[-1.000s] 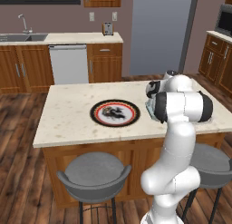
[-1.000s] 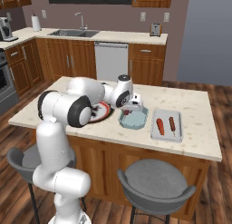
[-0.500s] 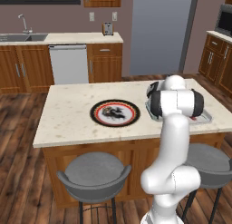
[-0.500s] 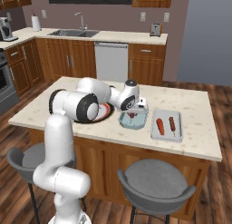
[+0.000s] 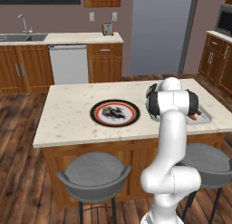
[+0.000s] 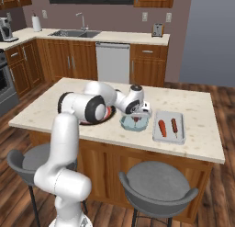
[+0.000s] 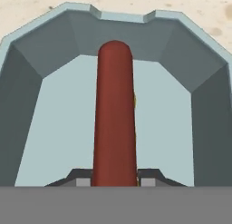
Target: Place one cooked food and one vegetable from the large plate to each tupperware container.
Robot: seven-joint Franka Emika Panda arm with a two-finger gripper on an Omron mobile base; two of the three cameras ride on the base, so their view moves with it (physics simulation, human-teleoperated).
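The gripper (image 7: 115, 182) is clamped on a dark red sausage (image 7: 114, 114), hanging over 1 tupperware container (image 6: 136, 122) near the counter's front edge. Beside it, a second container (image 6: 169, 128) holds 2 foods. The large plate (image 5: 115, 113) sits mid-counter.

Speckled beige island (image 6: 197, 106) w/ wood base carries large plate (image 5: 114, 113) at centre, one tupperware container (image 6: 136, 122) just beside it, another (image 6: 169, 127) farther right.

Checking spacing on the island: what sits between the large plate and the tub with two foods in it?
In the right base view, another tupperware container sits between the large plate and that tub; the gripper holds a sausage over it.
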